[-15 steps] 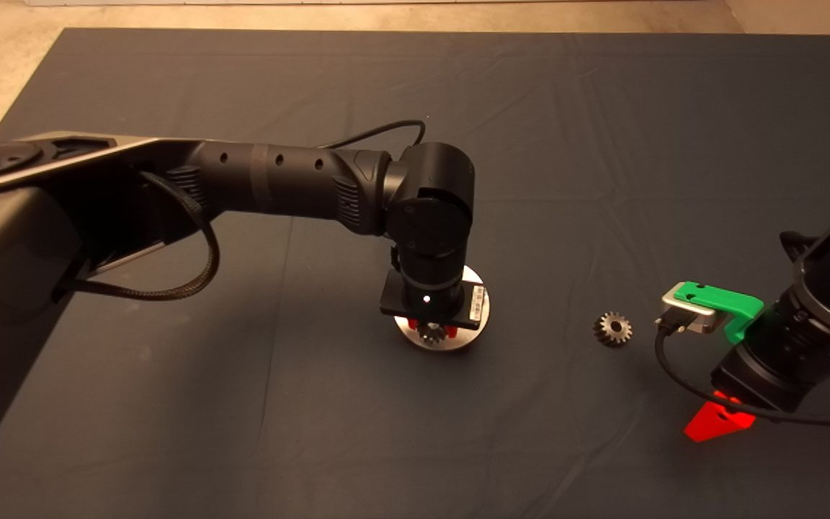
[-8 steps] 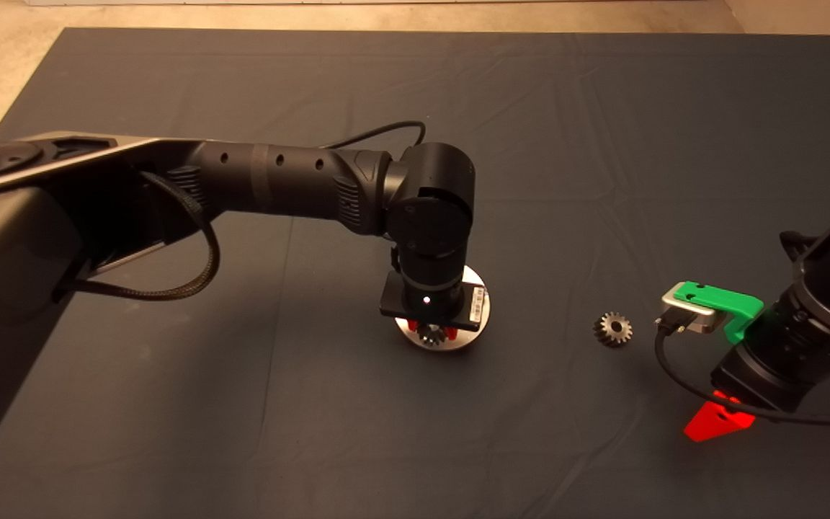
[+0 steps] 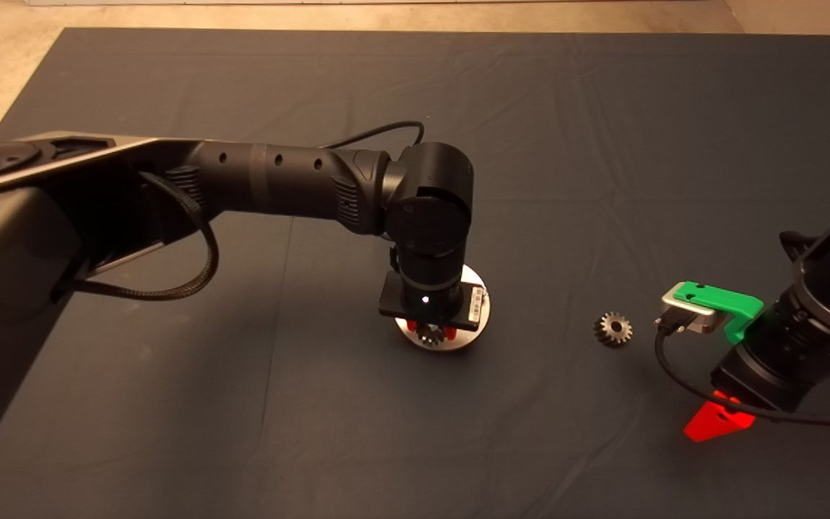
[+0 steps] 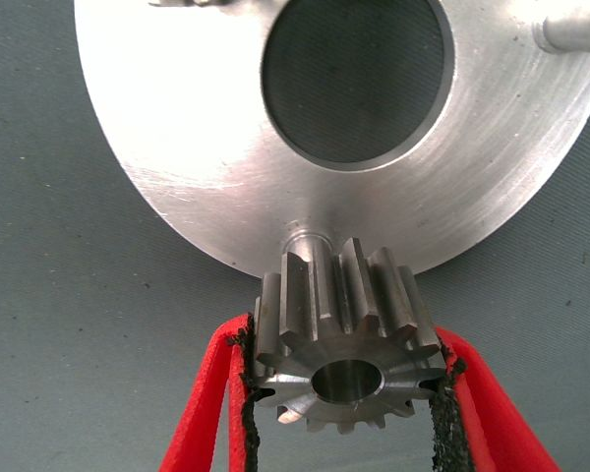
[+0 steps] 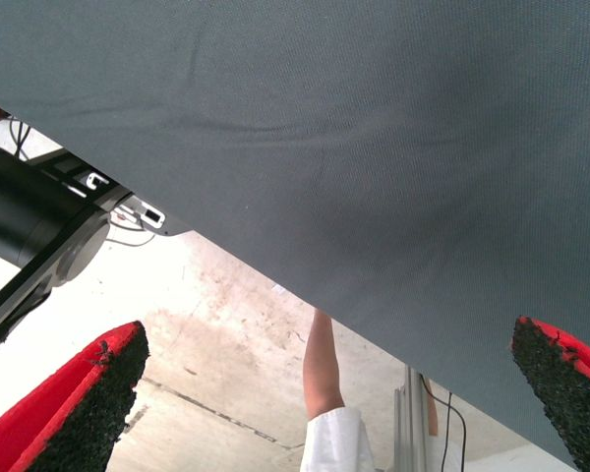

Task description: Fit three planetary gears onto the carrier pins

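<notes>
A planetary gear (image 4: 346, 349) is being pinched by the left gripper (image 4: 344, 393) at lower centre, its bore to be centred over the carrier pin (image 4: 310, 239).

The left gripper (image 4: 346, 393) clamps a steel planetary gear (image 4: 346, 339) between its red fingers (image 4: 208, 403), just above a carrier pin (image 4: 308, 239) at the shiny disc's (image 4: 177, 147) rim. Another pin (image 4: 570, 36) stands across the centre hole (image 4: 352, 79).

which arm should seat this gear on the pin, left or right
Left. The left gripper is shut on a small toothed steel gear right at a short silvery pin on the shiny round metal disc. The right gripper waits open at the mat's edge, holding nothing.
</notes>
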You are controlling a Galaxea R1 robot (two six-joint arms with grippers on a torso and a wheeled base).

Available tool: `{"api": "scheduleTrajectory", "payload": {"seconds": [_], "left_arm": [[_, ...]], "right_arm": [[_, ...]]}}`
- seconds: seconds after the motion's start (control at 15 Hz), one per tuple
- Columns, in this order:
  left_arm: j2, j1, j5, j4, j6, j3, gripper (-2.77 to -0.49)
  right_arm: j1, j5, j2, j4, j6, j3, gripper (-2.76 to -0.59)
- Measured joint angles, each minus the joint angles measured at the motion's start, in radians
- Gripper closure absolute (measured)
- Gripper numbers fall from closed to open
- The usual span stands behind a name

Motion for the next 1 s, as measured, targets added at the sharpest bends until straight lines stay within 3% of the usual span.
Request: {"api": "scheduleTrajectory", "payload": {"seconds": [1.0], "left_arm": [[-0.001,0.000,0.000,-0.001,0.009,0.000,-0.81]], "right_arm": [[0.000,0.000,0.000,0.000,0.000,0.000,-2.75]]}}
